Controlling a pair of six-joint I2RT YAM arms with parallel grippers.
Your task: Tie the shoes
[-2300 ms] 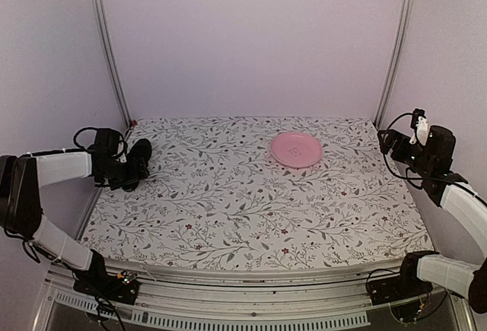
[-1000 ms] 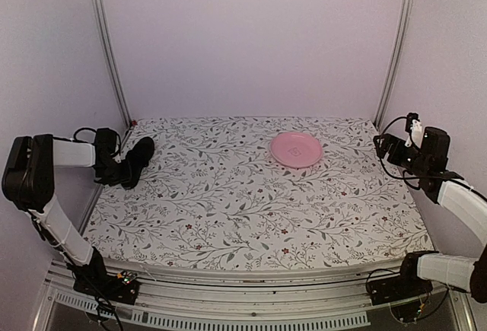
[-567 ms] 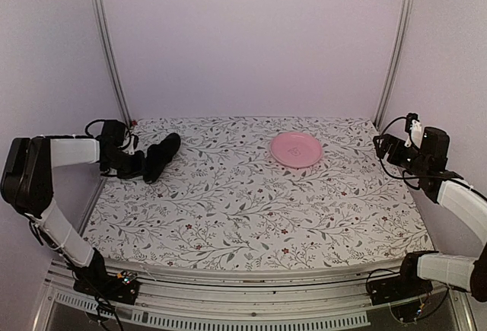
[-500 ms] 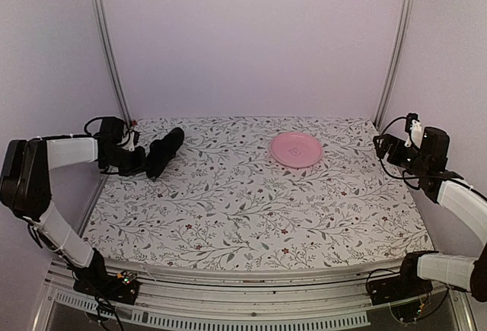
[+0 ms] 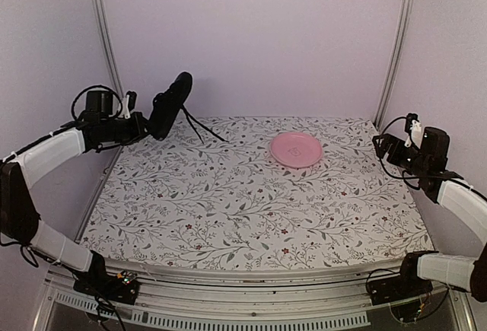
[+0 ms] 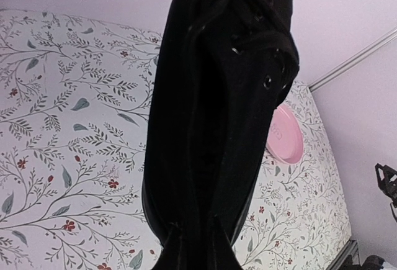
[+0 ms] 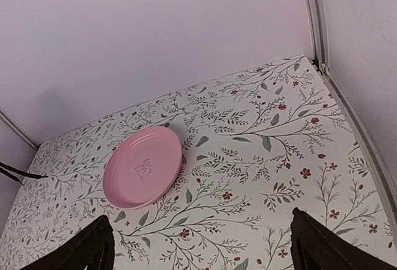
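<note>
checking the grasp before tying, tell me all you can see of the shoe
The shoe is all black, low-cut and narrow, fabric-like, with small eyelets. It hangs in the air above the table, near its far left corner, tilted with one end up, gripped at its lower end by the shut left gripper. Its thin laces dangle untied.

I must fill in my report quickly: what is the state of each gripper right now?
Left gripper: closed on the black shoe, which is up in the air.
Right gripper: open, holding nothing.
</note>
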